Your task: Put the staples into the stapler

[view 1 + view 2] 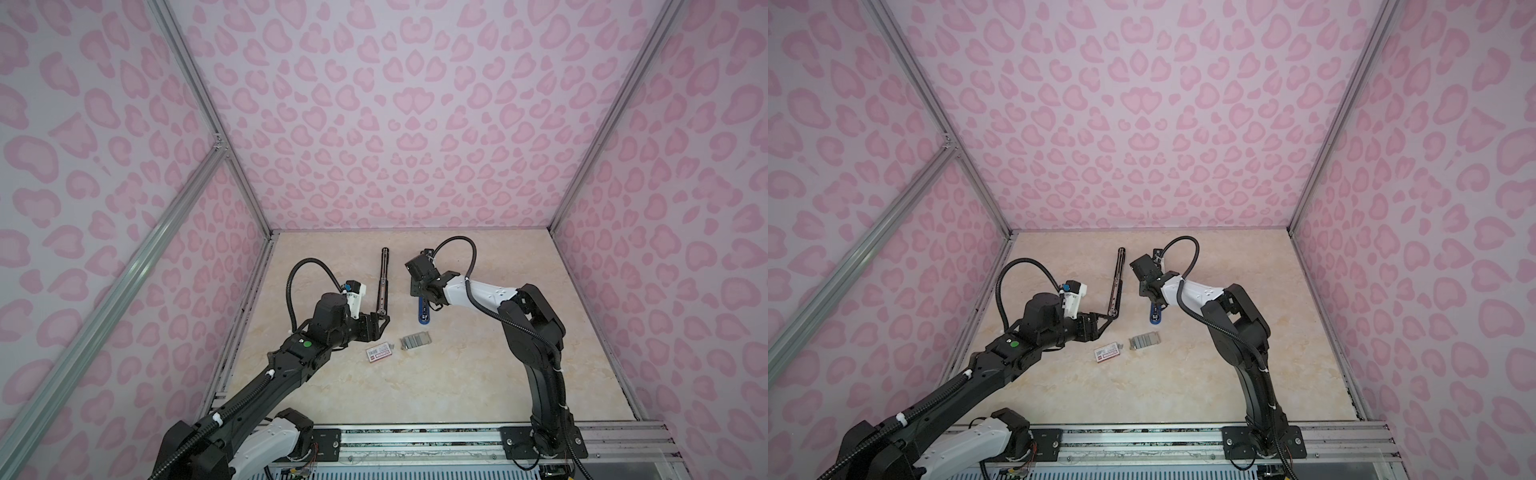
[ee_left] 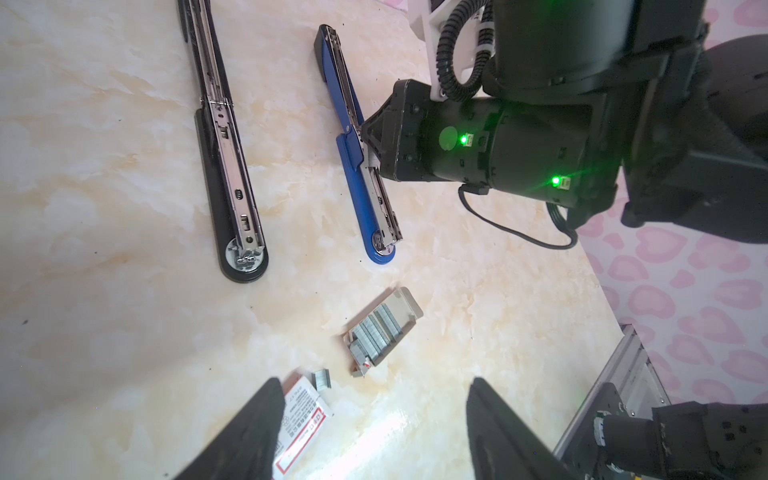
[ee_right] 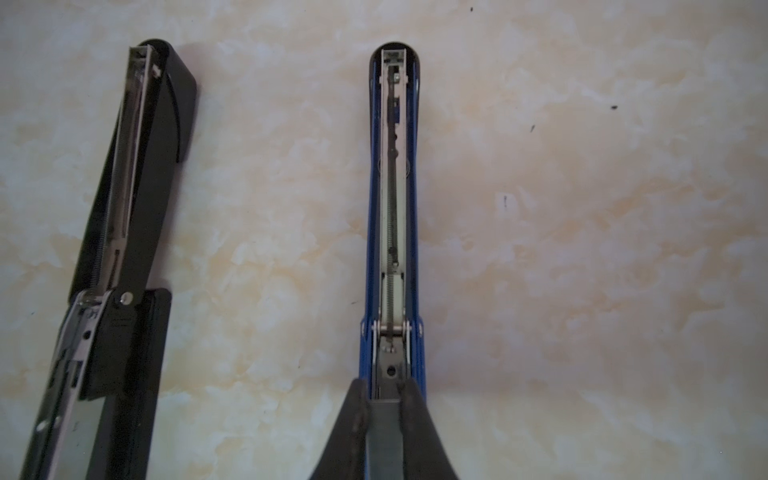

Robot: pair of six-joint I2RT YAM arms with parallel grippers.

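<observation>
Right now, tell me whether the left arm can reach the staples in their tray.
Probably yes. The left gripper hangs open just short of the staples, nothing blocking the way; the right gripper, shut on a staple strip at the blue stapler, is well clear.

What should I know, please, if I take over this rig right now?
Grips: left end effector open and empty near the white box; right end effector shut on a staple strip at the open blue stapler.
Things: spare staples sit beside the white box; the black stapler lies open beside the blue one.
Done: staplers opened, strip picked up.
Left: seat the strip, let go, close the blue stapler.
</observation>
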